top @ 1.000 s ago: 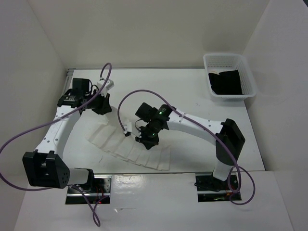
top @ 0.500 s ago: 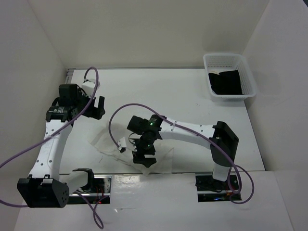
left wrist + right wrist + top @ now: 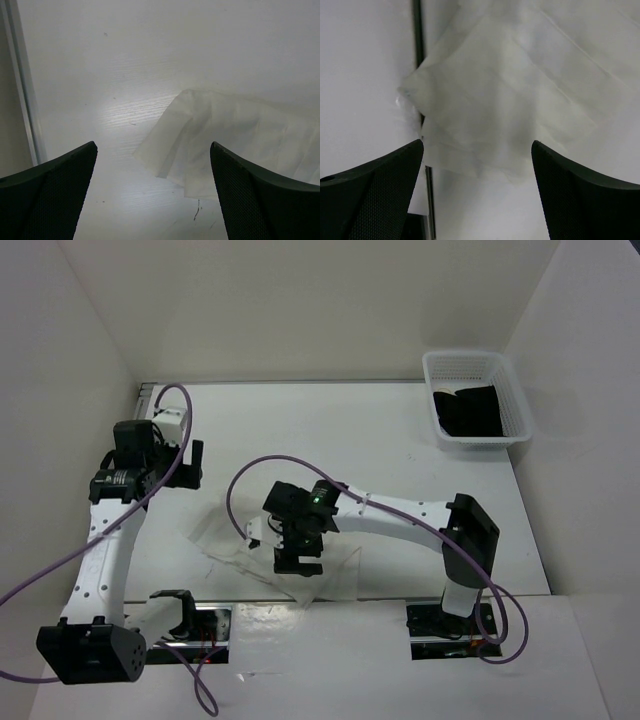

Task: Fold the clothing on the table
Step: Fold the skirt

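From the top view, the clothing (image 3: 228, 543) lies low in the frame, left of centre, on the table (image 3: 400, 440) close to its near edge. It is white, thin enough to look half see-through, and it lies in overlapping layers with faint straight pleat lines. The right gripper (image 3: 298, 562) hangs over its right part. The left gripper (image 3: 190, 464) sits at the left of the frame, up and away from the cloth, not touching it. At upper right a basket (image 3: 478, 445) holds a black cloth (image 3: 470, 412).

In the left wrist view, the jaws stand wide apart at the bottom corners and grip nothing. Between them we see bare tabletop and a doubled-over corner of the garment, which spreads across the right-centre of the frame. A rail (image 3: 22, 90) runs down the left edge.

In the right wrist view, the jaws are likewise spread and empty. Beyond them the garment fills the centre and upper right, and its layered edge crosses a dark seam (image 3: 417, 30) at upper left.

We judge the garment light, limp and likely to slide on the smooth top, so it should drape rather than hold a shape. We would pinch it at a corner or along the hem, through all layers, and let the pleats guide the crease.
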Motion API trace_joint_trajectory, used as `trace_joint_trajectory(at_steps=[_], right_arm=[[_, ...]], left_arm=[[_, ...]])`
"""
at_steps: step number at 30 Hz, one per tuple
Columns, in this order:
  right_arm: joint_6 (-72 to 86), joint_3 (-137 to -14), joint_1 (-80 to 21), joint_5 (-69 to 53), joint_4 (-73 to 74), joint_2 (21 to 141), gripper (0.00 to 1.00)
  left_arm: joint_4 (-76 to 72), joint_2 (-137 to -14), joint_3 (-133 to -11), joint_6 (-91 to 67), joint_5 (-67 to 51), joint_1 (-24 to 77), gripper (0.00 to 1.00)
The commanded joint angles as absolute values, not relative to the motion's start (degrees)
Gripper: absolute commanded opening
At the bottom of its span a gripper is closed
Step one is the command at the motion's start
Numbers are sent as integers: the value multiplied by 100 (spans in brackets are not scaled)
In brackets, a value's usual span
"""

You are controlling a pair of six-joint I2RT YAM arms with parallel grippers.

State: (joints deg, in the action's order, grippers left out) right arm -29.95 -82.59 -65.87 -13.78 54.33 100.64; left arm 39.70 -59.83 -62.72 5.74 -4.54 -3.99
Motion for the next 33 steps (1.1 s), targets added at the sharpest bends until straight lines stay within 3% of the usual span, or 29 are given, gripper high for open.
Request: trace_joint_trajectory(at_steps=[1,8,19,33], right_arm=[[-2112,-8121,-6627,-431,4554,9861,92],[-1450,-8481,-6627,-44,3860,10458,94],[-835,-9755,-6627,-615,4008,11794,95],[-650,-8754,-6566,-545,3718,11944,96]], left_arm=[[4173,-6029,-6381,98,246,-640,99],[4280,-5590,-6240,-149,245,-1264,99],[4228,-5370,-6135,-211,185,-1793,99],[4175,-5423,-6082,-211,132,-1960,99]])
